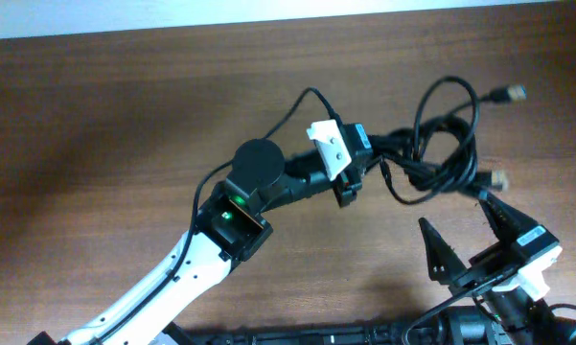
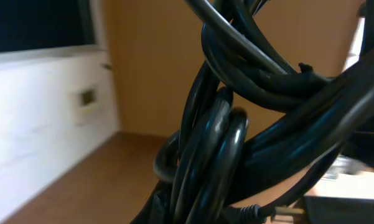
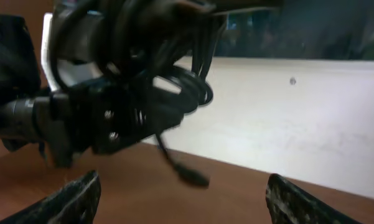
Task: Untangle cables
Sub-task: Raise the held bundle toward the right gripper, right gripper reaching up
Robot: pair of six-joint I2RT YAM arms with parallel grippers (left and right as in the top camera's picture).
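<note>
Cables (image 1: pixel 439 153) are all in one knot. Your left gripper (image 1: pixel 369 158) is clamped on the bundle and your right gripper (image 1: pixel 453 213) gapes empty nearby. You've nothing separated yet.

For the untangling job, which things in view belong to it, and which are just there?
Job: cables, bunched; left gripper, shut on the cables; right gripper, open, apart from them.
Just there: table; white wall.
</note>
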